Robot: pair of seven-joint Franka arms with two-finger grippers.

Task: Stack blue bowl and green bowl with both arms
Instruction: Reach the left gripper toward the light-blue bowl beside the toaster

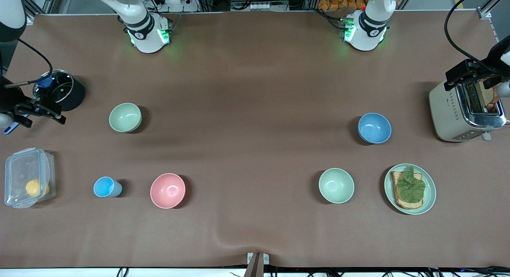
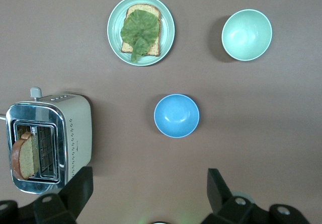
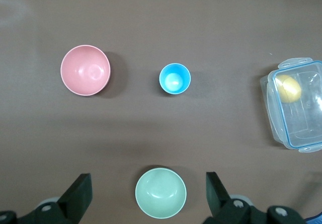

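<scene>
The blue bowl sits upright toward the left arm's end of the table, and it also shows in the left wrist view. The sage-green bowl sits upright toward the right arm's end, and it also shows in the right wrist view. My left gripper is open and empty, high over the toaster; its fingers frame bare table in its own view. My right gripper is open and empty, high beside the black pot; its own view looks down on the green bowl.
A paler mint bowl and a plate with toast and lettuce lie nearer the front camera than the blue bowl. A pink bowl, a light-blue cup and a clear box lie nearer the camera than the green bowl.
</scene>
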